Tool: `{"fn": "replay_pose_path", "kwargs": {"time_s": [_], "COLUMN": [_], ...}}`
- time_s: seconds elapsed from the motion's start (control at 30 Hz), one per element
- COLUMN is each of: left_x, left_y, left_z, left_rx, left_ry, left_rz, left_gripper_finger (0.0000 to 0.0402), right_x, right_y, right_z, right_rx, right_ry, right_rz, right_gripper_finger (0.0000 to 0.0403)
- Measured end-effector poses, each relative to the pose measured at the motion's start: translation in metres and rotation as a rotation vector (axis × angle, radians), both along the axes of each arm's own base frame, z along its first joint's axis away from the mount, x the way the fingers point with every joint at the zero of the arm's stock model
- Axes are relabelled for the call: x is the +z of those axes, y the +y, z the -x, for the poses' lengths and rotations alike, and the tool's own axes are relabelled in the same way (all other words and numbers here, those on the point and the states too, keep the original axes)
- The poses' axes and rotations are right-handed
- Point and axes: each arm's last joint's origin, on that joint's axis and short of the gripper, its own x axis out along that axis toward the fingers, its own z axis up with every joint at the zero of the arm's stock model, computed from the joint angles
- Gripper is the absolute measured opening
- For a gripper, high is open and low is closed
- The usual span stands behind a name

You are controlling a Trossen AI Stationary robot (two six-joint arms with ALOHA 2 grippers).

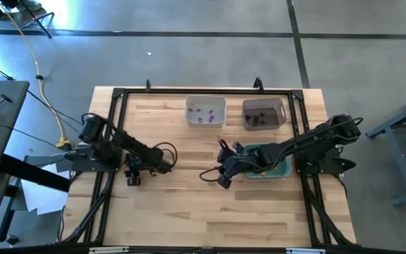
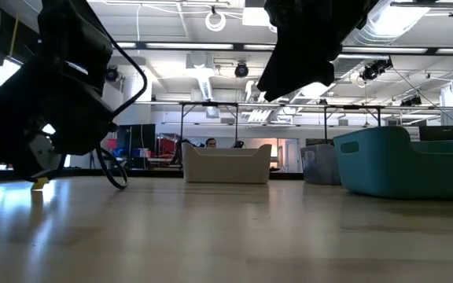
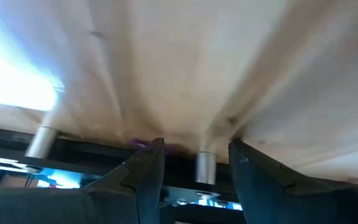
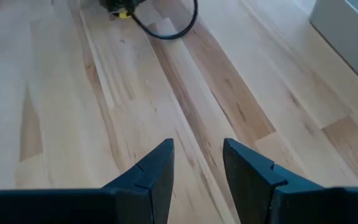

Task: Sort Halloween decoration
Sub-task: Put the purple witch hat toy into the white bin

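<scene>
Both hands spread, empty, over bench (image 1: 189, 212): left hand (image 1: 133, 176) low, left of centre, right hand (image 1: 223, 178) higher, beside teal bin (image 1: 282, 169). Purple trinkets (image 1: 203, 113) in far white bin (image 1: 206, 101), dark ones in grey bin (image 1: 263, 106); a purple one loose by left fingers. Right hand nearer.

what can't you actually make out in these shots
- Teal bin: in the high view the right arm covers it, so its contents are hidden.
- Purple trinkets in the white bin and dark ones in the grey bin: too small to identify.
- Low view: bin walls hide all contents.
- Left wrist view: blurred.
</scene>
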Motion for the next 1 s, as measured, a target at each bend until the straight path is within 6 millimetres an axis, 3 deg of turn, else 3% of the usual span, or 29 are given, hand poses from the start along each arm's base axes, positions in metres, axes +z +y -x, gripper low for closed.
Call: {"fn": "replay_pose_path", "kwargs": {"time_s": [0.37, 0.63, 0.83, 1.0], "left_x": [-0.001, -0.010, -0.011, -0.012], "left_y": [0.025, 0.035, 0.037, 0.040], "left_z": [-0.003, 0.019, 0.018, 0.020], "left_rx": [0.092, 0.174, 0.205, 0.270], "left_ry": [-0.001, 0.067, 0.056, 0.059], "left_rz": [-0.009, 0.019, 0.023, 0.002], "left_gripper_finger": [0.0165, 0.0165, 0.0165, 0.0135], "right_x": [0.000, 0.000, 0.000, 0.000], "right_y": [0.001, 0.003, 0.003, 0.005], "right_z": [0.000, 0.000, 0.000, 0.001], "right_rx": [0.037, 0.067, 0.079, 0.085], "right_ry": [0.010, 0.019, 0.021, 0.020], "right_rz": [-0.013, -0.043, -0.032, -0.033], "right_gripper_finger": [0.0133, 0.0133, 0.0133, 0.0133]}}
